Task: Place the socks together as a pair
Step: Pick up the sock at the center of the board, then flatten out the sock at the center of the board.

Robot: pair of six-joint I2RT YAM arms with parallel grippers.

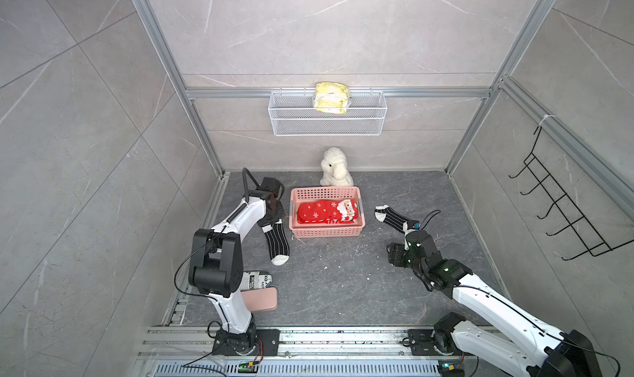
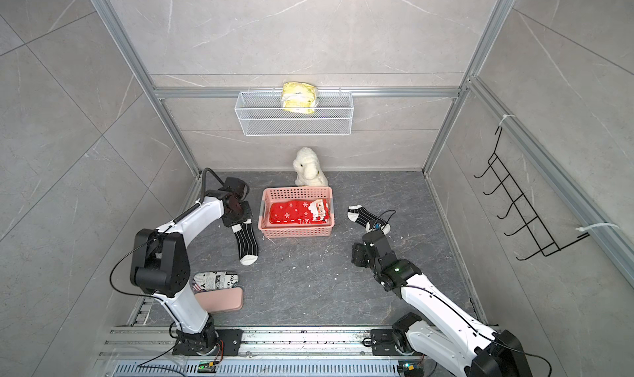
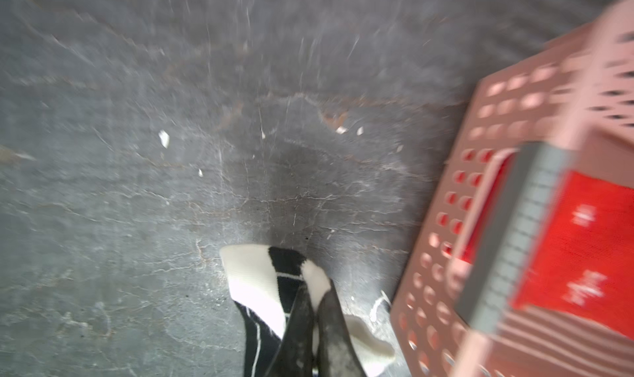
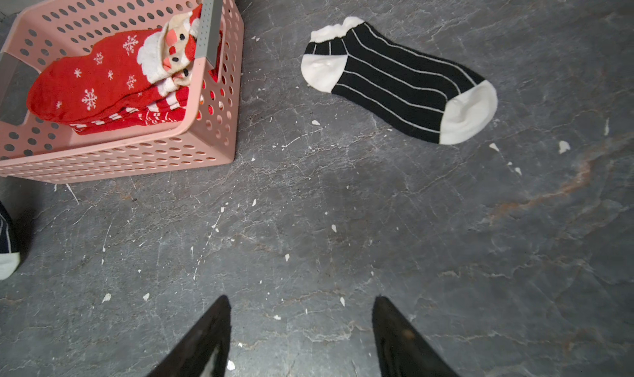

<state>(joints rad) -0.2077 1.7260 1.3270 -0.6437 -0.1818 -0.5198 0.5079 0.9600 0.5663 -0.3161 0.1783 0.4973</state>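
Observation:
Two black socks with thin white stripes and white toes are apart on the grey floor. One sock (image 1: 277,243) (image 2: 246,241) (image 3: 254,282) lies left of the pink basket (image 1: 326,234), and my left gripper (image 1: 271,217) (image 3: 314,289) is shut on its cuff end. The other sock (image 1: 391,217) (image 2: 363,215) (image 4: 398,80) lies flat to the right of the basket. My right gripper (image 1: 413,229) (image 4: 302,299) hangs open and empty just short of it. Red snowflake and red-and-white striped socks (image 1: 326,214) (image 4: 96,80) are stacked inside the basket.
A white plush toy (image 1: 335,168) sits behind the basket against the back wall. Above it hangs a wire wall basket (image 1: 327,124) holding a yellow pack (image 1: 331,97). A pink case (image 1: 260,298) and a newsprint pouch (image 1: 255,279) lie by the left arm's base. A black hook rack (image 1: 562,203) hangs on the right wall.

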